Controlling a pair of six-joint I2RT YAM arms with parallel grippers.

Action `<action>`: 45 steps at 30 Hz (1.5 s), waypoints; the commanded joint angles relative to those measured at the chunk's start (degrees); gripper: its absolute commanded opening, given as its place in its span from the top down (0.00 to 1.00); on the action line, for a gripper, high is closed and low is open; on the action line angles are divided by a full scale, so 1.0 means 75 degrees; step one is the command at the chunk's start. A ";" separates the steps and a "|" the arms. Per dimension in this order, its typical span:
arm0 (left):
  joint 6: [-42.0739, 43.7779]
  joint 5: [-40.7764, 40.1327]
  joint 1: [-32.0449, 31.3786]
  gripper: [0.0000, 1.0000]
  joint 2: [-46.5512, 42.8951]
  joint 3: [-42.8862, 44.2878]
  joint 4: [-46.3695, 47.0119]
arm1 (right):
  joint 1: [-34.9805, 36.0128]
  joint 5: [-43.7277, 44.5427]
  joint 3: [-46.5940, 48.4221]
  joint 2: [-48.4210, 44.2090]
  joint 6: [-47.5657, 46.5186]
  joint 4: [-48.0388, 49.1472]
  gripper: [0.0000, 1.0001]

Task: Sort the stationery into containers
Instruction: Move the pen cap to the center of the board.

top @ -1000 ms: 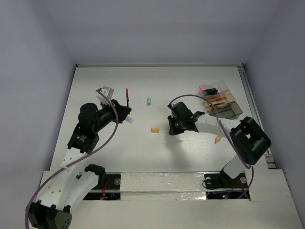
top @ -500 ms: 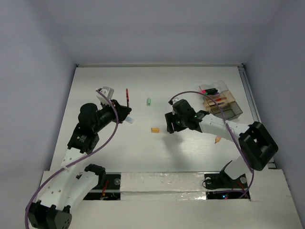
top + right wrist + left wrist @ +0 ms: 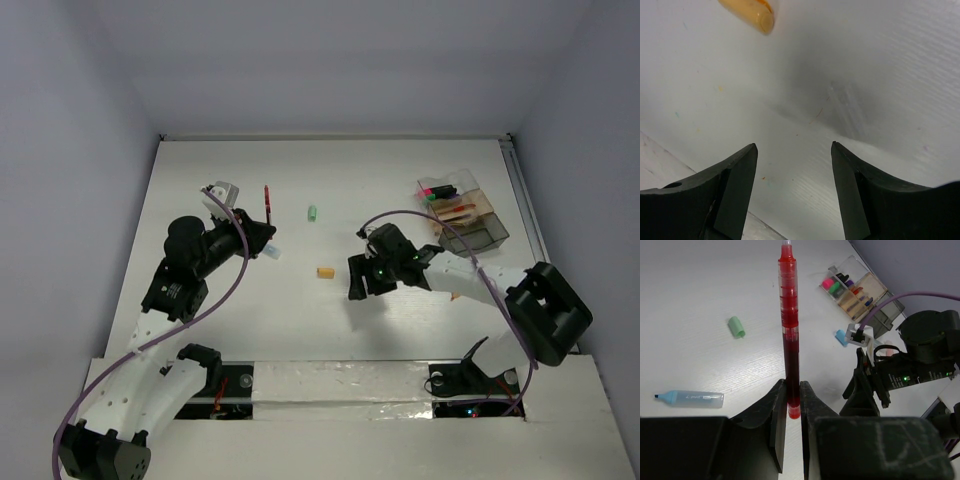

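Reaching forward, the left gripper (image 3: 792, 390) pinches the red pen (image 3: 789, 335) by one end, while the right arm bends inward, the right gripper (image 3: 793, 167) spread above the table (image 3: 855, 65), an orange marker cap cut off at the wrist view's top edge.

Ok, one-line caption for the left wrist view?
Left gripper shut on a red pen, with the divided box beyond.

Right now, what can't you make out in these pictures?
- Right wrist view: the orange rounded object is cut off by the top edge, so its full shape is unclear.
- Top view: the contents of the clear plastic compartment box are too small to tell apart.
- Left wrist view: the far tip of the thin red pen runs off the top edge.
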 commanded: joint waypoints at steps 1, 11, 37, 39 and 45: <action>0.0057 0.0050 0.0036 1.00 -0.0171 0.0173 0.0223 | 0.0081 -0.0599 -0.0142 0.0075 0.0296 0.0507 0.32; 0.0057 0.0051 0.0036 1.00 -0.0159 0.0173 0.0223 | 0.0081 -0.0084 -0.0049 0.0579 0.0378 0.0637 0.27; 0.0069 0.0015 0.0036 1.00 -0.0218 0.0185 0.0223 | 0.0011 0.2062 0.0713 0.1000 -0.0102 -0.0091 0.21; 0.0069 0.0004 0.0036 1.00 -0.0230 0.0173 0.0223 | 0.0010 0.1945 0.0842 0.1106 -0.0090 -0.0008 0.21; 0.0081 -0.0020 0.0036 1.00 -0.0288 0.0185 0.0223 | 0.0010 0.1816 0.1346 0.1528 -0.0184 0.0273 0.21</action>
